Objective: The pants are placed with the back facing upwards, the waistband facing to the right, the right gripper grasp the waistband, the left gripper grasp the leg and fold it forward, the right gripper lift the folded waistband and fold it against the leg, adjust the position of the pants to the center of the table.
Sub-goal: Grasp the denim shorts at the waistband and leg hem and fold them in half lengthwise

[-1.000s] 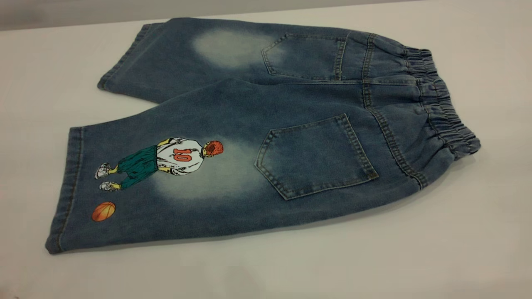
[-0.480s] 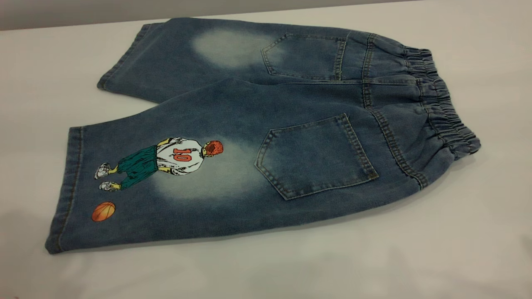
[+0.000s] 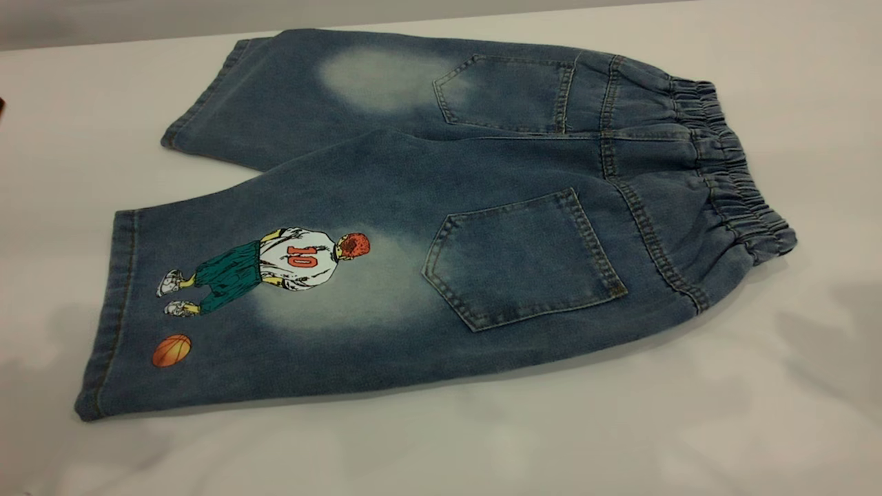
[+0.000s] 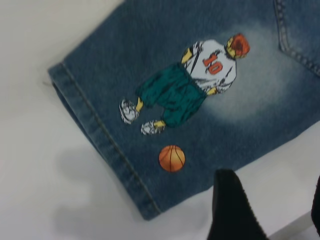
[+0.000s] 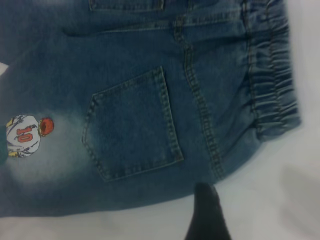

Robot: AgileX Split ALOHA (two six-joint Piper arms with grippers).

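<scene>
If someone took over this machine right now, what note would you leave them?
Left gripper: hovering off the printed leg, holding nothing; only part of its fingers shows.
Right gripper: off the pants' near edge, below the waistband; one dark finger shows.
Pants lie flat, back pockets up, waistband to the right, on the table.
Done: nothing folded.
Left: grasp waistband and leg, both folds, then centre the pants.

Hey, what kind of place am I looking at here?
Probably a robot test bench rather than a home: one pair of blue denim shorts spread alone on a large plain white tabletop, with a black robot tool hovering beside the printed leg.
</scene>
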